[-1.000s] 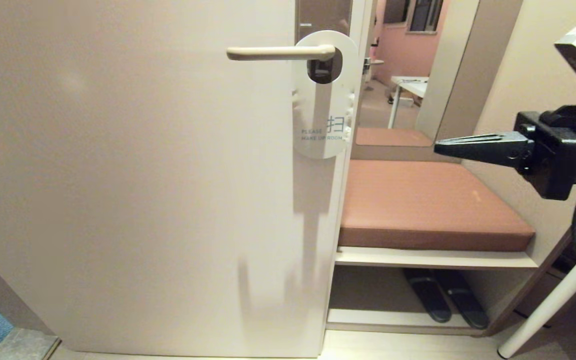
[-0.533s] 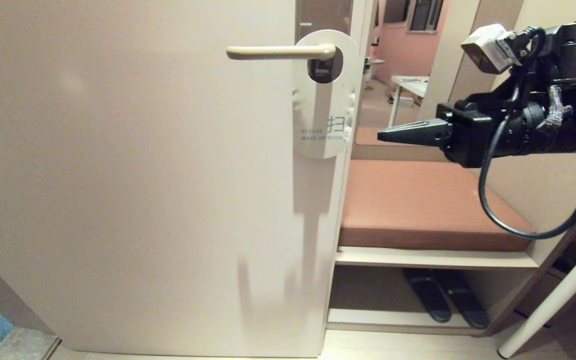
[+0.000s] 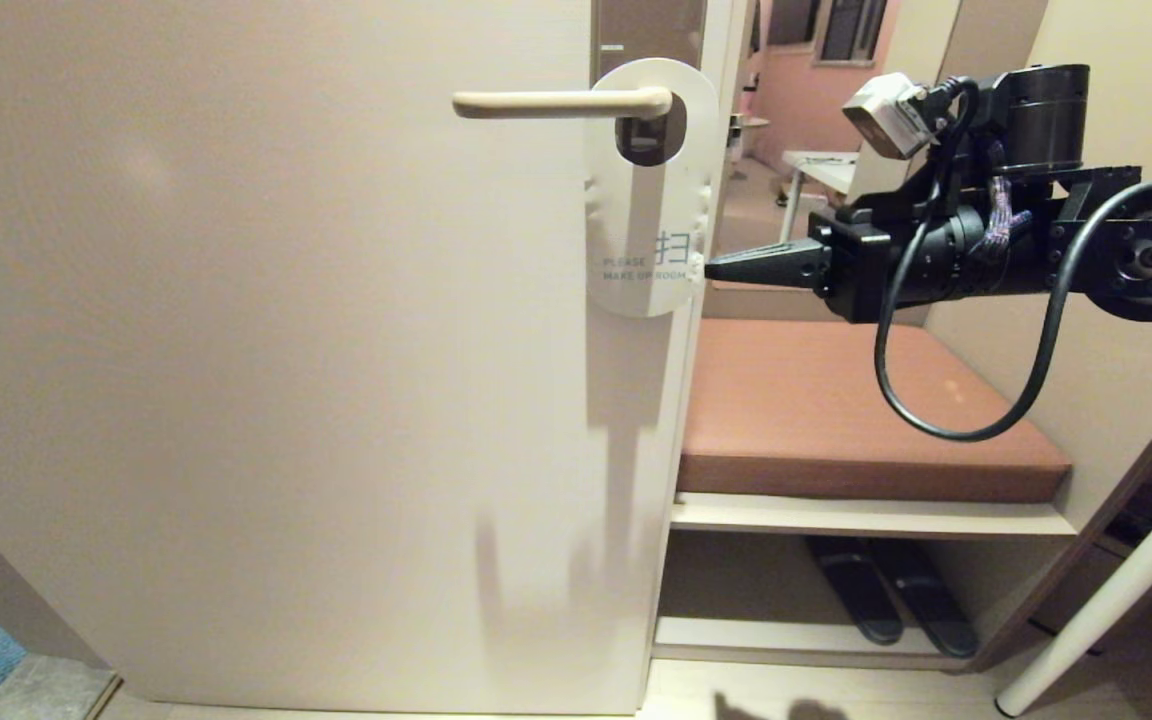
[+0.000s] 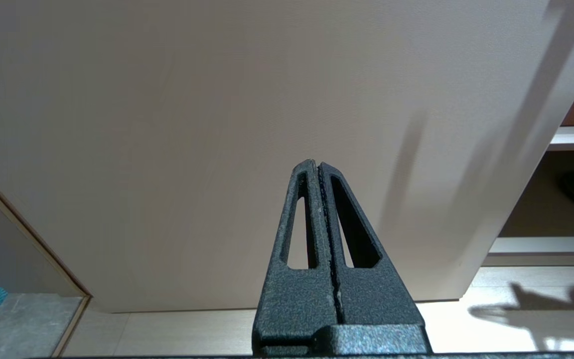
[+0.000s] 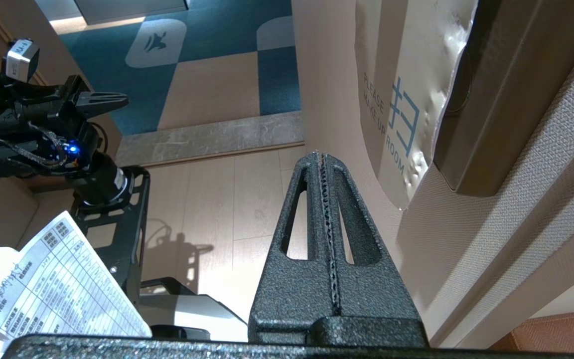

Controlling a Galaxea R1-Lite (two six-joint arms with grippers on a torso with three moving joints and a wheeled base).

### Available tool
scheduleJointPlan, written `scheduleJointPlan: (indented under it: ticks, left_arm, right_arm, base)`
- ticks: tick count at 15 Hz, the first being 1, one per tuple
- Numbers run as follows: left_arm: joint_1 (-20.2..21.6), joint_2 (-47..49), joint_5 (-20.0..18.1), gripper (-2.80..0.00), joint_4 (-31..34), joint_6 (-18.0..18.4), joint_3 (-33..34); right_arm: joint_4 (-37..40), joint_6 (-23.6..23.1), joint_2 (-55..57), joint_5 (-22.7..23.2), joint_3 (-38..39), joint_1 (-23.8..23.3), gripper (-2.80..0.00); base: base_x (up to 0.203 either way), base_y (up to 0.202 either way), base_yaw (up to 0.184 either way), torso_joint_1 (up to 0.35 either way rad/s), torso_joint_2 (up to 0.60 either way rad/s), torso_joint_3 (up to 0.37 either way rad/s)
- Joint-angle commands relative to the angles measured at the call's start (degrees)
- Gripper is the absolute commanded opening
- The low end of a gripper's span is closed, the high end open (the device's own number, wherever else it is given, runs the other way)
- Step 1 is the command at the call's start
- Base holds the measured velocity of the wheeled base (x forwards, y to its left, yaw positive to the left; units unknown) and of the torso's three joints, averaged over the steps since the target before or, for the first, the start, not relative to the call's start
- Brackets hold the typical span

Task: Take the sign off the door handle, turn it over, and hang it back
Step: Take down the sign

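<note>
Left gripper (image 4: 319, 164): fingers pressed together, holding nothing, in front of the door (image 4: 217, 124), well above its bottom edge; not seen in the head view.

Right gripper (image 3: 711, 270): arm reaches level from the right, fingers together and empty, tip just beside the lower right edge of the sign (image 3: 648, 190); contact cannot be told.

Sign hangs on the door handle (image 3: 556, 103) by its oval hole, white face out, reading "PLEASE MAKE UP ROOM".

Beyond the door edge: brown cushioned bench (image 3: 836, 410), dark slippers (image 3: 886, 600) on the shelf under it.
</note>
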Motion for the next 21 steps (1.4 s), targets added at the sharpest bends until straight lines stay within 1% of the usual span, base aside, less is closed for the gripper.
scheduleJointPlan:
  ticks: [1, 7, 10, 11, 16, 17, 19, 21]
  left_arm:
    - [0.00, 0.00, -0.04, -2.80, 0.00, 0.00, 0.01]
    - [0.00, 0.00, -0.04, -2.80, 0.00, 0.00, 0.01]
    - [0.00, 0.00, -0.04, -2.80, 0.00, 0.00, 0.01]
    - [0.00, 0.00, -0.04, -2.80, 0.00, 0.00, 0.01]
    - [0.00, 0.00, 0.05, -2.80, 0.00, 0.00, 0.01]
    - [0.00, 0.00, -0.04, -2.80, 0.00, 0.00, 0.01]
    - [0.00, 0.00, -0.04, -2.80, 0.00, 0.00, 0.01]
    - [0.00, 0.00, -0.04, -2.80, 0.00, 0.00, 0.01]
  right_arm:
    - [-0.03, -0.09, -0.30, 0.40, -0.08, -0.18, -2.80]
    - [0.44, -0.09, -0.73, 0.31, -0.30, -3.07, -2.80]
    - [0.42, 0.00, -0.64, 0.39, -0.26, -3.24, -2.80]
    - [0.44, 0.00, -0.50, 0.40, -0.35, -3.24, 0.00]
    - [-0.29, -0.70, 0.59, 0.31, -1.31, -3.15, 0.00]
    - [-0.37, -1.16, 0.84, 0.31, -1.63, -3.15, 0.00]
    - [-0.30, -3.88, 1.57, 0.31, -2.17, -3.15, 0.00]
    - [-0.29, -4.39, 1.64, 0.31, -2.28, -2.95, 0.00]
  base:
    - [0.000, 0.000, 0.000, 0.000, 0.00, 0.000]
    - [0.000, 0.000, 0.000, 0.000, 0.00, 0.000]
    - [0.000, 0.000, 0.000, 0.000, 0.00, 0.000]
    - [0.000, 0.000, 0.000, 0.000, 0.00, 0.000]
    - [0.000, 0.000, 0.000, 0.000, 0.00, 0.000]
    - [0.000, 0.000, 0.000, 0.000, 0.00, 0.000]
    - [0.000, 0.000, 0.000, 0.000, 0.00, 0.000]
    - [0.000, 0.000, 0.000, 0.000, 0.00, 0.000]
